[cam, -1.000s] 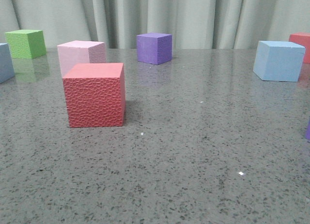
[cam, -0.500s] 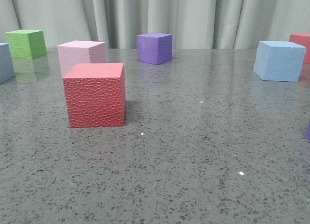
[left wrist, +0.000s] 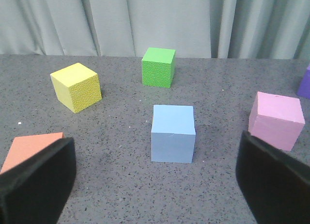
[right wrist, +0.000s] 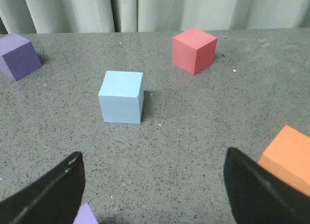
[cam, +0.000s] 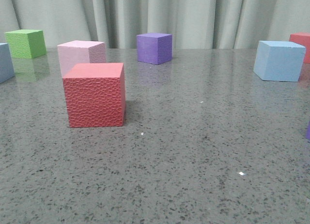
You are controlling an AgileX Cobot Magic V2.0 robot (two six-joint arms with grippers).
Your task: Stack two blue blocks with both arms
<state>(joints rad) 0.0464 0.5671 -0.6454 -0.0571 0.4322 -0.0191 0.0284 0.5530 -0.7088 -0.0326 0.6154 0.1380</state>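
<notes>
The pale sky blue block (cam: 279, 60) stands at the table's right side, and the deeper greyish blue block (cam: 5, 62) is cut by the left edge of the front view. Neither arm shows in the front view. In the left wrist view my left gripper (left wrist: 155, 180) is open, its black fingers (left wrist: 38, 180) wide apart, with the greyish blue block (left wrist: 173, 133) a short way ahead, centred between them and untouched. My right gripper (right wrist: 154, 185) is also open and holds nothing. The pale blue block (right wrist: 121, 97) sits further ahead of it, slightly off-centre.
A red cube (cam: 95, 94), a pink cube (cam: 81, 54), a purple cube (cam: 154, 48) and a green cube (cam: 26, 43) dot the table. Near the left gripper are a yellow cube (left wrist: 76, 87) and a salmon cube (left wrist: 29, 149). An orange cube (right wrist: 288, 156) and a lilac cube (right wrist: 85, 215) sit by the right gripper.
</notes>
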